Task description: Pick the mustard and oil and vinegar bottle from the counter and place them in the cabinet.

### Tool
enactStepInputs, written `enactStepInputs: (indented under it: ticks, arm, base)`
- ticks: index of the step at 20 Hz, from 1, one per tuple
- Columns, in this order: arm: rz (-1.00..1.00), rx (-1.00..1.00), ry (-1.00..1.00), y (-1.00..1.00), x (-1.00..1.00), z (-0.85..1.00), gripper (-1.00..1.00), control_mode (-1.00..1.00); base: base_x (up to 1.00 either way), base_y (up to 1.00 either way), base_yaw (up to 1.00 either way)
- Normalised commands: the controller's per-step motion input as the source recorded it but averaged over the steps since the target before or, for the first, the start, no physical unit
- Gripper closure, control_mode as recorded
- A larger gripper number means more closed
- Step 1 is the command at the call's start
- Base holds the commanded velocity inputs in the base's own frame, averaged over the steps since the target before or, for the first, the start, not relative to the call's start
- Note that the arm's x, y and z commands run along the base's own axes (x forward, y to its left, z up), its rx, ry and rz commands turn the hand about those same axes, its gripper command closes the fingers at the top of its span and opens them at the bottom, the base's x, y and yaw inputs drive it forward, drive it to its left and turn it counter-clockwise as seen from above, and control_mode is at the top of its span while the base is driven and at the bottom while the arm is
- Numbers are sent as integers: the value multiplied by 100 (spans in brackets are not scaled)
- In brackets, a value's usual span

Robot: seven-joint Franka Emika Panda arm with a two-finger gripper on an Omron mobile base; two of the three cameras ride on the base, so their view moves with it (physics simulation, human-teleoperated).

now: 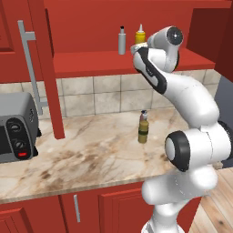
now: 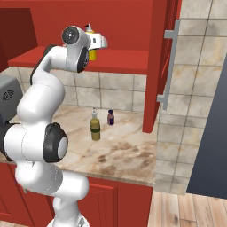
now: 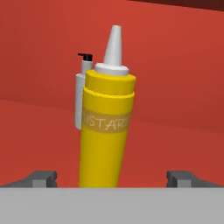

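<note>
The yellow mustard stands upright on the red shelf of the cabinet. My gripper is open, its two fingertips wide apart on either side of the bottle's base and not touching it. In the left base view the mustard shows just behind my gripper. In the right base view my hand partly hides the mustard. The olive-brown oil and vinegar bottle stands upright on the counter, below the shelf.
A slim grey bottle stands on the shelf just left of and behind the mustard. The open cabinet door with its grey bar handle hangs beside the shelf. A toaster oven and a tiny dark bottle sit on the counter.
</note>
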Motion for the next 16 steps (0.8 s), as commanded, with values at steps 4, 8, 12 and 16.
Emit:
enactStepInputs:
  ticks: [4,8,12,16]
  arm:
    - [2,1,-11,0,-82,0,-100,-100]
    - [2,0,-4,0,-72,-9,-100,-100]
    - [2,0,0,0,-65,-23,-100,-100]
    - [1,0,0,0,-57,-28,-100,-100]
  base:
    - [0,0,0]
    - [0,0,0]
    - [0,0,0]
    - [0,0,0]
